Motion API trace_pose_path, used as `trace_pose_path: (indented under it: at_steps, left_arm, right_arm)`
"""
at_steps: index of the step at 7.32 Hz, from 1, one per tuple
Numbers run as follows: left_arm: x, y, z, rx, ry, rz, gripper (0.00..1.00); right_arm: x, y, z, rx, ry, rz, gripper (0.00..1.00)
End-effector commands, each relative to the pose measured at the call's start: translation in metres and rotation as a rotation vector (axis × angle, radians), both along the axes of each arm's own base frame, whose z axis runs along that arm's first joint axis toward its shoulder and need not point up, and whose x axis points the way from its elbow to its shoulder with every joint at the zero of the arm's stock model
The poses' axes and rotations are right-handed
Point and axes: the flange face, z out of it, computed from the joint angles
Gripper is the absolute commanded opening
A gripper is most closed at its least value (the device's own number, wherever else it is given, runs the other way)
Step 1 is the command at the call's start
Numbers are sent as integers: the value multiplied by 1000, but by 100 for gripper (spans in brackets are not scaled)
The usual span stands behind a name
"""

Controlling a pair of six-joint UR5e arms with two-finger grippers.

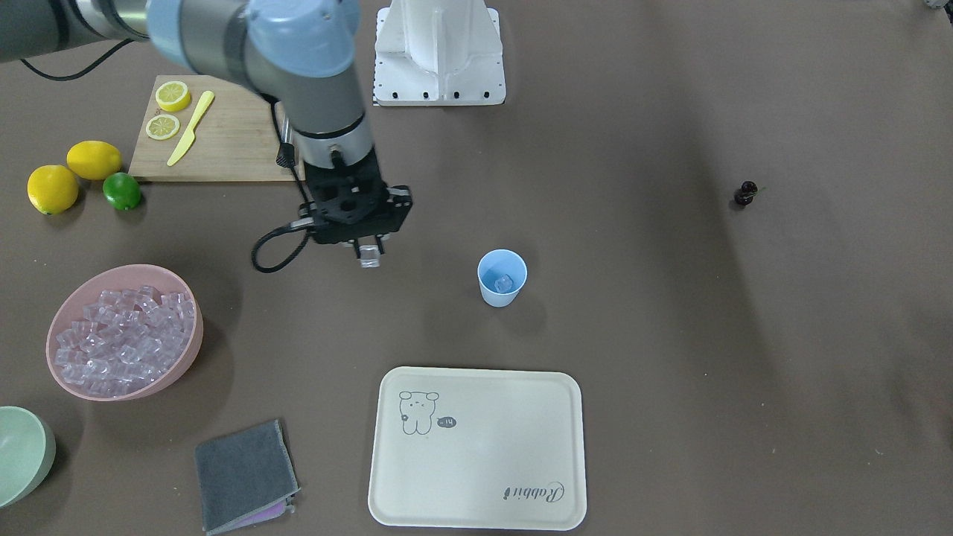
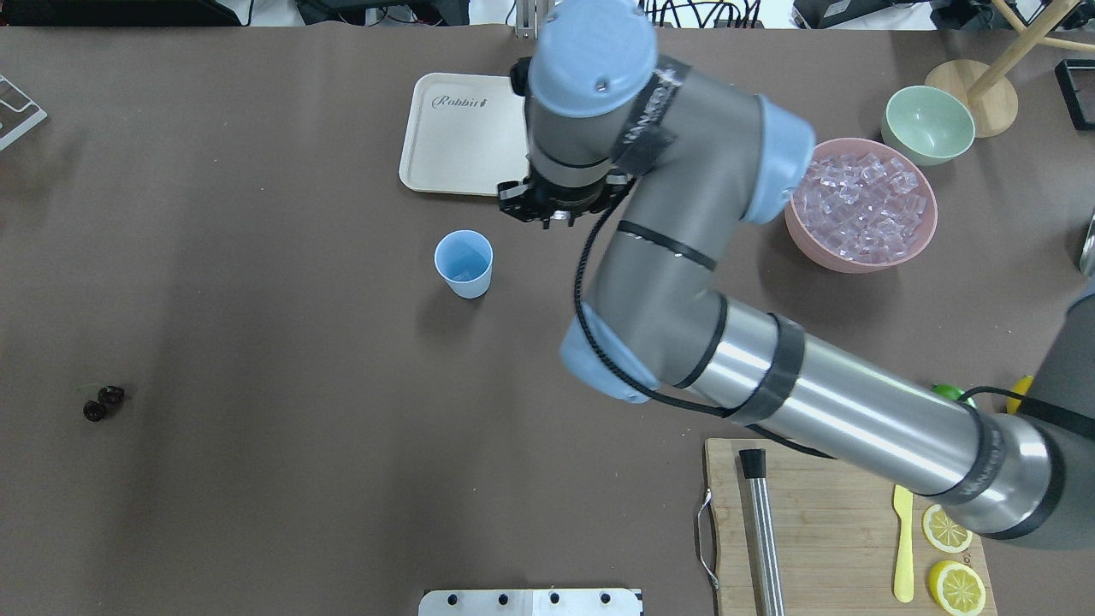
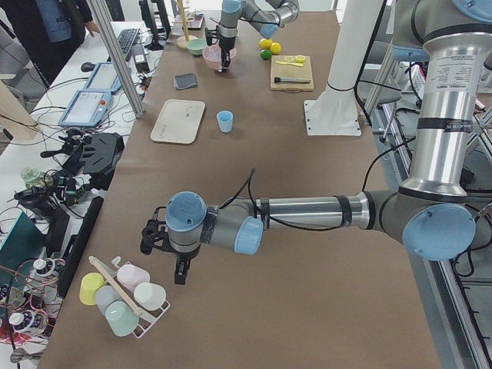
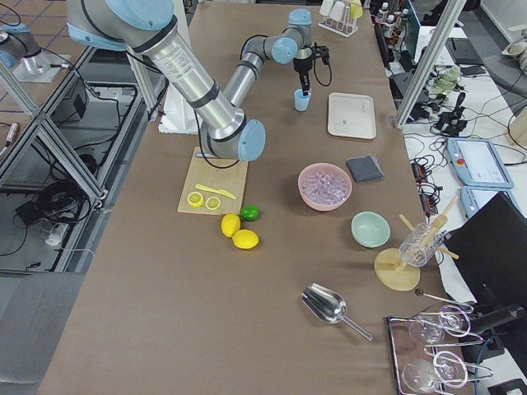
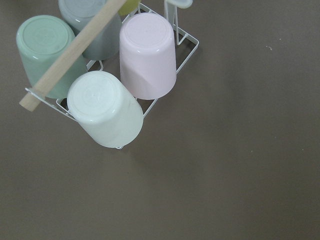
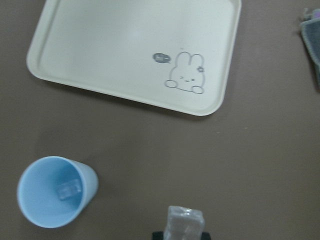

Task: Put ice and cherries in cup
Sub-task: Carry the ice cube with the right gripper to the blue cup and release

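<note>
The right gripper (image 1: 370, 247) is pinching 1 clear glassy ice cube (image 1: 370, 259), left of the light blue plastic cup (image 1: 502, 277) mid-frame; next, it is needing to go over the rim and let go.

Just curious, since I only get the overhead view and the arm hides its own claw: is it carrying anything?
Observer: Yes. The front-facing view shows the right gripper shut on an ice cube, short of the cup.
Visitor: Is the cup empty?
Observer: No, the right wrist view shows a second cube lying inside it.
Visitor: And the other arm?
Observer: The left side view shows the left gripper far off, near some upturned cups.
</note>
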Motion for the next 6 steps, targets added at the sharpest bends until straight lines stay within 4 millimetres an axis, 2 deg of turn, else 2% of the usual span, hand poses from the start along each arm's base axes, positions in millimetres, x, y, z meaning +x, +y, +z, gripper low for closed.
trace_pose_path:
  at_steps: [1, 2, 3, 5, 6]
  left_arm:
    - [0, -1, -2, 3, 1, 0, 98]
    - [0, 1, 2, -3, 1, 0, 98]
    - [0, 1, 2, -3, 1, 1, 98]
    - [0, 3, 5, -5, -1, 4, 98]
    - [0, 3, 7, -8, -1, 5, 98]
  right_arm:
    - [-53, 16, -18, 15, -48, 25, 22]
    - [-70, 9, -4, 28, -55, 22, 23]
    - [-82, 10, -2, 50, -98, 16, 23]
    - [-88, 18, -3, 56, -106, 3, 25]
    - [-90, 16, 0, 60, -100, 9, 32]
